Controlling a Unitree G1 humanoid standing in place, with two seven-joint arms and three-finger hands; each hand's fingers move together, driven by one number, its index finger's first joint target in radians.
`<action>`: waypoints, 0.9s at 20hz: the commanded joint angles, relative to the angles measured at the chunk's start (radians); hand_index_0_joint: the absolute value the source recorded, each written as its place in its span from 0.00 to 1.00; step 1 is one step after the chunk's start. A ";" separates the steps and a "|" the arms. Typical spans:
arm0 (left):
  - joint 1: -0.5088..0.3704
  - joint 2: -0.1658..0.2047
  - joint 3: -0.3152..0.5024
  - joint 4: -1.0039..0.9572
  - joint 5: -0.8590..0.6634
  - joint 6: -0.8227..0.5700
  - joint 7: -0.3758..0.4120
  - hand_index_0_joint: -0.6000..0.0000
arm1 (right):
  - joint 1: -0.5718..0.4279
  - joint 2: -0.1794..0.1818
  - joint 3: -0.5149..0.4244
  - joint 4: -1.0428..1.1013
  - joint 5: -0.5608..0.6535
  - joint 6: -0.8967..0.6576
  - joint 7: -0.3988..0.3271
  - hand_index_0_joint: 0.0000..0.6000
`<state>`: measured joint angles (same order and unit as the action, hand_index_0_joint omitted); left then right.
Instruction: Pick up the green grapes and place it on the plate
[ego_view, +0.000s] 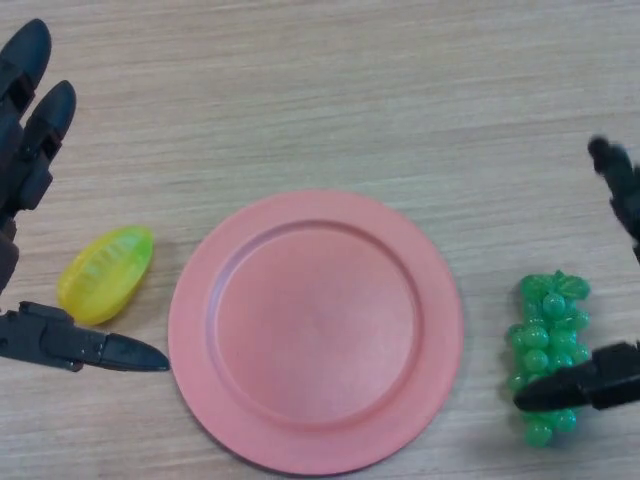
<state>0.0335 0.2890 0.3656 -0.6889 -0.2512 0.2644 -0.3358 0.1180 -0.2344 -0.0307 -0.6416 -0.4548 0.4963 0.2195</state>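
Observation:
A bunch of green grapes (547, 336) lies on the wooden table, just right of a pink round plate (315, 330) that has nothing on it. My right hand (600, 378) comes in from the right edge: its thumb lies over the lower part of the bunch and a finger (618, 178) stands above and right of it, straight and apart, so the hand is open around the grapes. My left hand (28, 130) stays open at the left edge, its fingers pointing up and its thumb (90, 345) reaching toward the plate's left rim.
A yellow-green ridged fruit (106, 274) lies between my left hand's fingers and thumb, just left of the plate. The wooden table (340, 90) stretches beyond the plate.

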 joint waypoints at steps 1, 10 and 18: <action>-0.026 0.032 0.029 -0.033 0.023 -0.138 0.000 1.00 | 0.005 -0.002 -0.034 -0.023 -0.092 -0.159 -0.030 0.00; -0.025 0.029 0.017 -0.032 0.027 -0.132 -0.007 1.00 | -0.060 0.015 0.031 0.221 -0.103 -0.217 -0.174 0.00; -0.008 0.020 0.027 -0.025 0.027 -0.151 -0.002 1.00 | -0.128 0.013 0.044 0.374 0.024 -0.290 -0.252 0.17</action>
<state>0.0407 0.2811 0.3288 -0.6735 -0.2389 0.2637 -0.3375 0.0237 -0.2038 0.0451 -0.2180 -0.4270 0.3280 0.0483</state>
